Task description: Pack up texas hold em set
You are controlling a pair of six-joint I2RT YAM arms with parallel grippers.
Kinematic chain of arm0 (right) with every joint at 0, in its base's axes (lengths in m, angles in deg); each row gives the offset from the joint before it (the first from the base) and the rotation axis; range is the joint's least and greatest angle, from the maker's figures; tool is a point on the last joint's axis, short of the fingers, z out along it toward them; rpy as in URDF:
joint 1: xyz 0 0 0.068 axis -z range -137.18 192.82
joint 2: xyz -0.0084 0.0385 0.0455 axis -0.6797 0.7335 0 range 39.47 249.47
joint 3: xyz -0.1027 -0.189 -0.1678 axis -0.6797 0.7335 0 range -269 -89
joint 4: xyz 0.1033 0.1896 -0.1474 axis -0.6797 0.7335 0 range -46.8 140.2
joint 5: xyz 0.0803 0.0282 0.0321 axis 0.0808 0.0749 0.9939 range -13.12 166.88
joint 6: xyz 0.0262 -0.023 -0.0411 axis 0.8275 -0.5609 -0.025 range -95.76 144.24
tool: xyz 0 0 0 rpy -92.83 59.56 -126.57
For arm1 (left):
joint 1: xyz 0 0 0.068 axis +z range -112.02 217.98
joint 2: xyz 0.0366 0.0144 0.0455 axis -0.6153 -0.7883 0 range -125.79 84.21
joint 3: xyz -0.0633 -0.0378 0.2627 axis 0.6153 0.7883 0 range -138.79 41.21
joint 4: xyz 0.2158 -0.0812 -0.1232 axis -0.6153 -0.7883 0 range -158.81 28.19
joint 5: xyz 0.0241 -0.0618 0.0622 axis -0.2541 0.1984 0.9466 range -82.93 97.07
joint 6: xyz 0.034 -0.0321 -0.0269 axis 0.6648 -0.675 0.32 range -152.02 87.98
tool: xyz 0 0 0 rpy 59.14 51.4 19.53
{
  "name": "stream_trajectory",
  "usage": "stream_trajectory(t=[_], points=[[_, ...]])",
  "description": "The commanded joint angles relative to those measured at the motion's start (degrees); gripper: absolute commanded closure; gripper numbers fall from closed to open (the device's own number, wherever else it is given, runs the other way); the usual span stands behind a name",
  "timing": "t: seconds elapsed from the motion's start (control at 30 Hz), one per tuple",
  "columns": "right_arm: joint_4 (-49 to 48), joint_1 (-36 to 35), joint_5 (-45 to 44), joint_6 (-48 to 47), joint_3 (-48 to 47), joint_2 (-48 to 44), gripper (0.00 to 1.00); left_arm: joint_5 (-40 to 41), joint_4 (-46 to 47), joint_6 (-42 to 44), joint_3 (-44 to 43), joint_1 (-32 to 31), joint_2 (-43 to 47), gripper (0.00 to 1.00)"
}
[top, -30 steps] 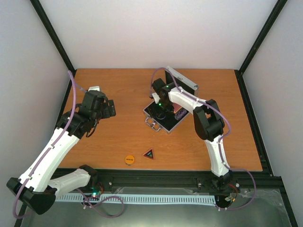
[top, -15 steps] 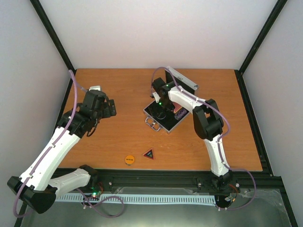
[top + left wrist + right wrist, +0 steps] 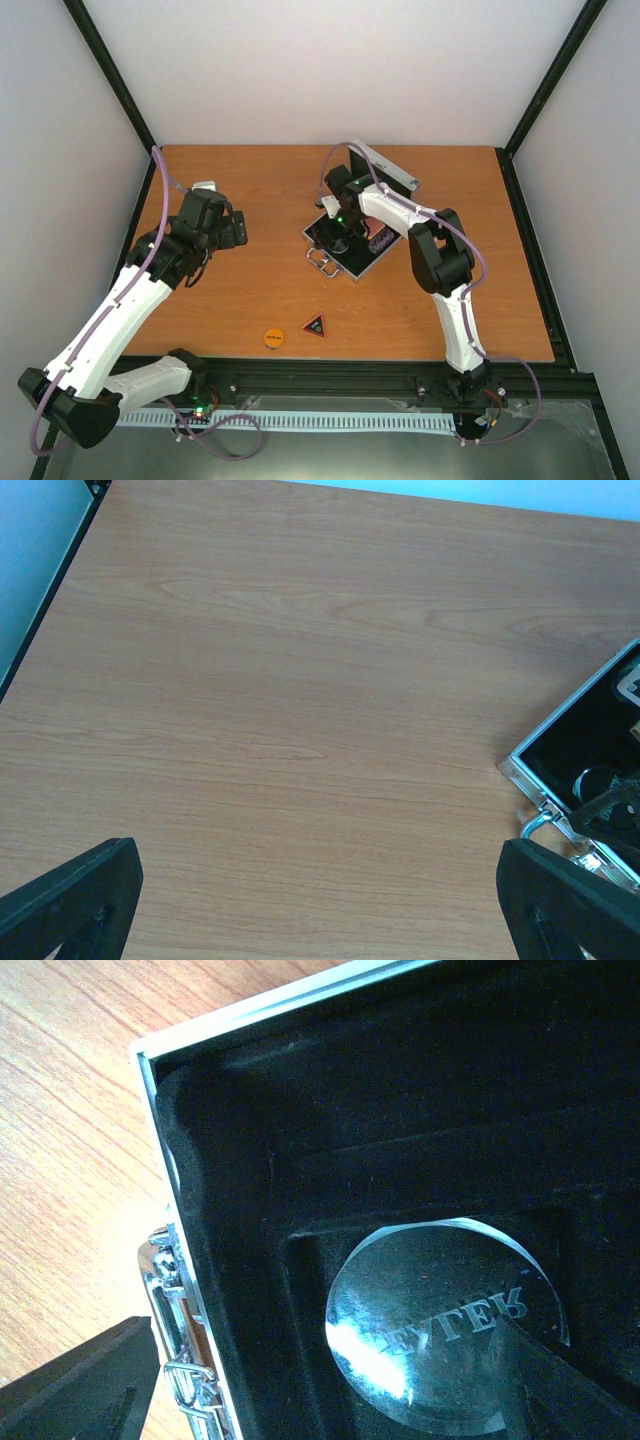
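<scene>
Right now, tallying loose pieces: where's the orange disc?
Top view: the orange disc lies on the table near its front edge, just left of the black-red triangle.

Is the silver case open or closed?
Open. The case has its lid standing up at the back, its black inside shows, and a clear disc lies in it.
</scene>
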Motion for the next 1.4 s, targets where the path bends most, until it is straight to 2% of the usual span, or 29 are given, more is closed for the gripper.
stream_trajectory(t=[0.0,0.2,0.4,0.63,0.8,1.17,1.37], points=[[0.3,0.1,-2.8,-0.2,1.6,-1.6,0.08,-0.3,1.4,0.6,-1.8,0.2,0.1,0.00],[1.8,-0.4,-6.3,0.5,-0.5,-5.8,0.08,-0.6,1.6,0.7,-2.0,0.3,0.4,0.00],[6.5,-5.0,-13.2,2.5,0.1,-9.3,0.08,-0.3,1.2,0.1,-2.8,0.2,1.1,0.00],[5.9,-14.8,-12.1,8.0,11.9,-18.2,0.08,-0.8,-0.3,0.5,-5.6,0.2,2.0,0.00],[2.4,-20.2,-10.2,13.7,23.7,-23.1,0.07,-0.7,-1.0,-0.3,-7.3,0.2,3.6,0.00],[-1.2,-28.8,-10.7,15.3,25.0,-19.3,0.07,-0.1,-3.2,-0.1,-7.6,0.2,6.6,0.00],[-2.9,-29.9,-10.3,16.6,27.4,-17.6,0.03,-0.1,-4.4,0.2,-7.3,0.2,7.4,0.00]])
